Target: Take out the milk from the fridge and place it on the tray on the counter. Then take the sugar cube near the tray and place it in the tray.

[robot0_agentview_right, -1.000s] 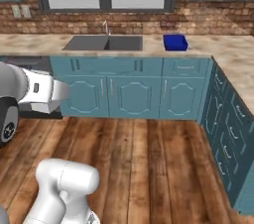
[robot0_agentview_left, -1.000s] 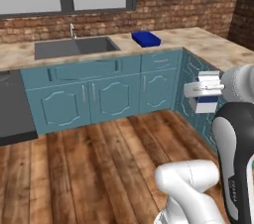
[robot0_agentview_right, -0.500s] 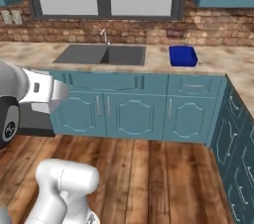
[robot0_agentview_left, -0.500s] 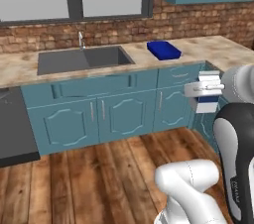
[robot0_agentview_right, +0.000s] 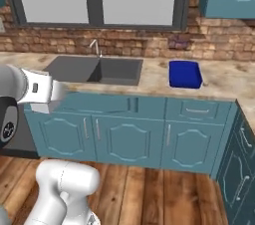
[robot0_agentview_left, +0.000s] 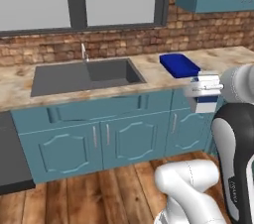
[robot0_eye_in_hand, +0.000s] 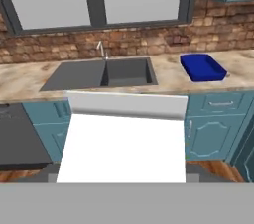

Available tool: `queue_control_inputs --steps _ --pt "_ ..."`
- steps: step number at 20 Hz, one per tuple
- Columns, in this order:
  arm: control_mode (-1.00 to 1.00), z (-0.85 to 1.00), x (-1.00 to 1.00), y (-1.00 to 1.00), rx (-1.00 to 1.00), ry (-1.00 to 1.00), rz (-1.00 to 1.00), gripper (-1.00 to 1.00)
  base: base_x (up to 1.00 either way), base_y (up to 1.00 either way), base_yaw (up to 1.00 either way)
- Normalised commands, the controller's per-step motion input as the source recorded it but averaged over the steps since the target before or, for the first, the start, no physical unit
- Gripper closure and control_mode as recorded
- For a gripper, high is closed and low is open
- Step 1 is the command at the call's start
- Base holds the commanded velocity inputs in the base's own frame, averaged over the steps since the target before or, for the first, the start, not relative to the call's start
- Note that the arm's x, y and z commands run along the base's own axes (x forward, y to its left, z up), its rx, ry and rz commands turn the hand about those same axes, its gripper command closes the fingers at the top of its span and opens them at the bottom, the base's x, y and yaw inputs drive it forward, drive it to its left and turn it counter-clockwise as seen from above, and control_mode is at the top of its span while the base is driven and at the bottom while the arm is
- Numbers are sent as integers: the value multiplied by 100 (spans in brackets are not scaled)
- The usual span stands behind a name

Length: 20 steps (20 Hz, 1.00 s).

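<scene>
Milk point(robot0_agentview_left: 206, 92) sits clamped in the gripper point(robot0_agentview_left: 201, 89); base has rolled nearer the counter point(robot0_agentview_left: 149, 77); tray point(robot0_agentview_left: 179, 64) now closer for placing.

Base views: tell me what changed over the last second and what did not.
The base drove closer to the counter: the sink and the tray look larger and sit differently in both base views, a camera move, not theirs. The tool stays clamped on the milk, carried in the same pose. Nothing was let go; the tray still lies on the counter right of the sink.
</scene>
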Motion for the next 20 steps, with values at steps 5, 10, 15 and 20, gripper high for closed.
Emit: queue_control_inputs --steps 5,10,15,20 --pt "100 0 0 0 0 0 0 100 97 -64 14" --pt "100 0 0 0 0 0 0 100 89 -71 13" --pt "100 0 0 0 0 0 0 100 100 -36 7" --pt "100 0 0 0 0 0 0 100 83 -54 4"
